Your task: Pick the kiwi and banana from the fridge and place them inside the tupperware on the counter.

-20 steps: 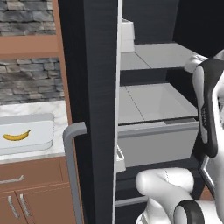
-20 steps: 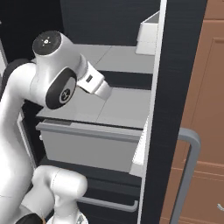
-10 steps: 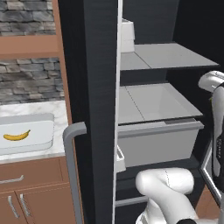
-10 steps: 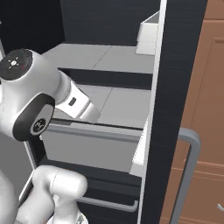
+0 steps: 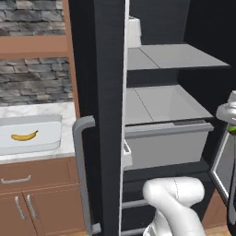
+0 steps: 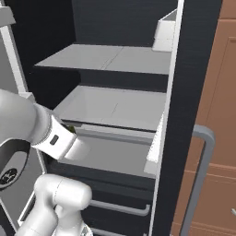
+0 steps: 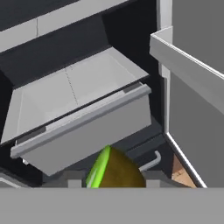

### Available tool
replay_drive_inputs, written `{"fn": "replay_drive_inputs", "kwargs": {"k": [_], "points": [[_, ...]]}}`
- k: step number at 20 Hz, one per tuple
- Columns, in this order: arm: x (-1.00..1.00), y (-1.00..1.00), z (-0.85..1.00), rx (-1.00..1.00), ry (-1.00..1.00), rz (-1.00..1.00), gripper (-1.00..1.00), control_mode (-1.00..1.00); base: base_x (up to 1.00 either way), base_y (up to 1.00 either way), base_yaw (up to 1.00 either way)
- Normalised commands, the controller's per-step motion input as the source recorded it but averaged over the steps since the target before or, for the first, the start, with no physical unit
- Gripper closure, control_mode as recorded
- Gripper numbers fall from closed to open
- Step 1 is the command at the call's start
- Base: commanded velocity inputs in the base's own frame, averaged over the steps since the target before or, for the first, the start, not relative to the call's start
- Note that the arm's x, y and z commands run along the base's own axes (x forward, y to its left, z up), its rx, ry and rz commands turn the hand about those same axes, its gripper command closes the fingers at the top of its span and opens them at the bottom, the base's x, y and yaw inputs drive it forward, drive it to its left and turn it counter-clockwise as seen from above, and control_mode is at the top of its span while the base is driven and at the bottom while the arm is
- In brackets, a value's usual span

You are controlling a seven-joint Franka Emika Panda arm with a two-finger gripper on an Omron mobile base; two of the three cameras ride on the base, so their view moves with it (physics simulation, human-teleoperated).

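Note:
In the hand view the green and olive kiwi point(image 7: 114, 168) sits between my fingertips, and my gripper point(image 7: 114, 180) is shut on it, in front of the open fridge point(image 5: 107, 69) and below its pale grey drawer point(image 7: 83, 131). In the left base view a sliver of the kiwi point(image 5: 230, 130) shows under my arm at the right edge. The yellow banana point(image 5: 24, 136) lies inside the pale tupperware point(image 5: 48, 124) on the marble counter point(image 5: 67, 110), left of the fridge.
The fridge's open black door with its grey bar handle point(image 5: 83, 175) stands between the fridge's inside and the counter. Grey shelves point(image 6: 115, 103) and the drawer point(image 5: 166, 143) are ahead. A door bin point(image 7: 188, 65) juts in close on the hand's right. Brown cabinets point(image 5: 32, 193) are below the counter.
My arm has drawn back out of the fridge and lower, toward the right edge of the left base view, carrying the kiwi. The banana and tupperware have not moved.

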Motion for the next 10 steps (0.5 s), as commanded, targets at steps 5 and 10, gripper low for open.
{"fn": "replay_drive_inputs", "kwargs": {"k": [5,10], "points": [[0.0,0.0,0.0,0.0,0.0,0.0,1.0,1.0,-0.76,0.55,0.32],[0.0,0.0,0.0,0.0,0.0,0.0,1.0,1.0,-0.66,0.71,0.54]]}}
